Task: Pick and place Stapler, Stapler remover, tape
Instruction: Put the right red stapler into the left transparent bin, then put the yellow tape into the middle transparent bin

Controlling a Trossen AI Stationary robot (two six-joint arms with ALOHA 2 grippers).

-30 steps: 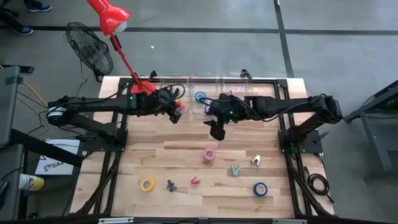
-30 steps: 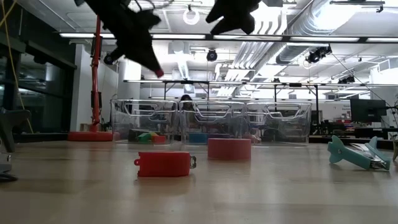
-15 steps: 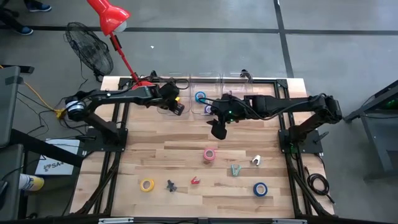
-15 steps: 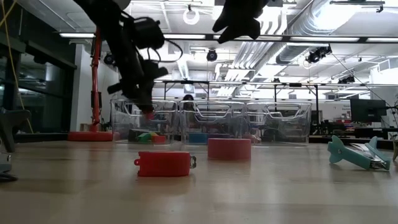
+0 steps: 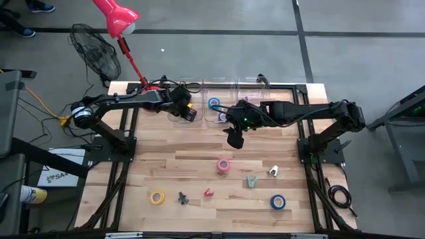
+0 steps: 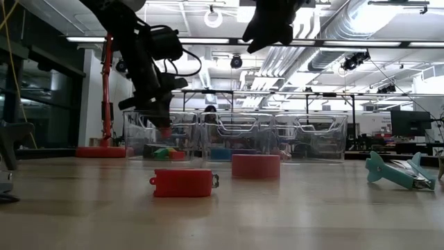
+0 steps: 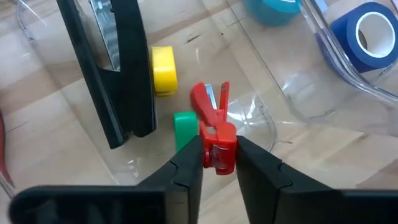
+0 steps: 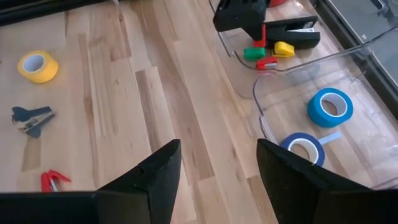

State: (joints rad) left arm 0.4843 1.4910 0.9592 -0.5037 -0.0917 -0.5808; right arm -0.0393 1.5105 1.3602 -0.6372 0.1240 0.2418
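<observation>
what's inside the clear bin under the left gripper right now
A black stapler, a yellow piece, a green piece, and a red staple remover between the left gripper's jaws. The jaws hide whatever lies below them.

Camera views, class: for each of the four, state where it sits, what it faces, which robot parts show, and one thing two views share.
High: overhead, facing straight down on the table; both arms show.
Low: at tabletop height, facing the clear bins; both arms hang in from above.
Left wrist: above a bin; left gripper around a red staple remover.
Right wrist: above the table; right gripper, jaws open.
Shared: the pink tape shows in high and low.
</observation>
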